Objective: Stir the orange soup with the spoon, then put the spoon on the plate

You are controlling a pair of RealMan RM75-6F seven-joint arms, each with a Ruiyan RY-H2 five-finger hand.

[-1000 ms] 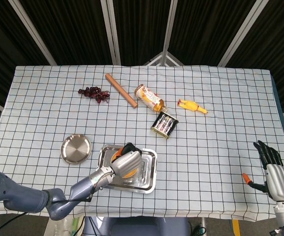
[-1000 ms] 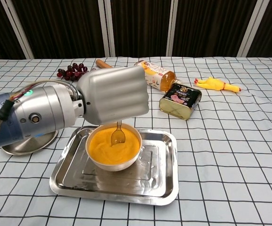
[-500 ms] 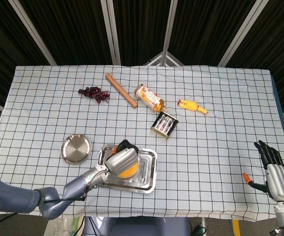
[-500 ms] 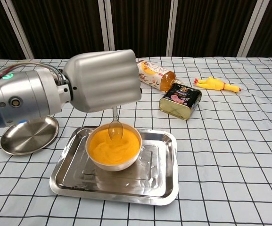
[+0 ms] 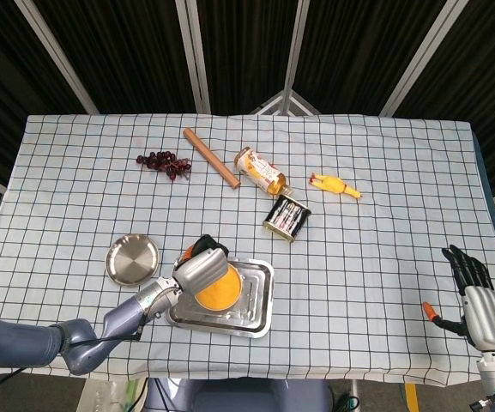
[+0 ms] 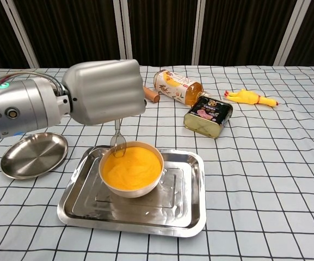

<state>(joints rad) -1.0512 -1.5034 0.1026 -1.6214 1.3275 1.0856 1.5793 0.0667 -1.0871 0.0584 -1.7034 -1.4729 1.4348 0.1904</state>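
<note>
Gripping the spoon (image 6: 117, 142) in my closed left robot hand (image 6: 105, 91) above the orange soup's (image 6: 131, 167) rim, I stir the soup with it, right robot hand (image 5: 477, 296) idle, fingers spread.

No lettering can be read in either view. The bottle (image 6: 176, 86) lying on its side on the bench (image 6: 265, 163) carries a printed label in cream and orange, but its writing is too small and blurred to make out. The tin can (image 6: 208, 116) just beside it has a dark label with a pink picture and some pale marks that may be letters, also illegible. No other object shows any visible text, number or sign.
</note>
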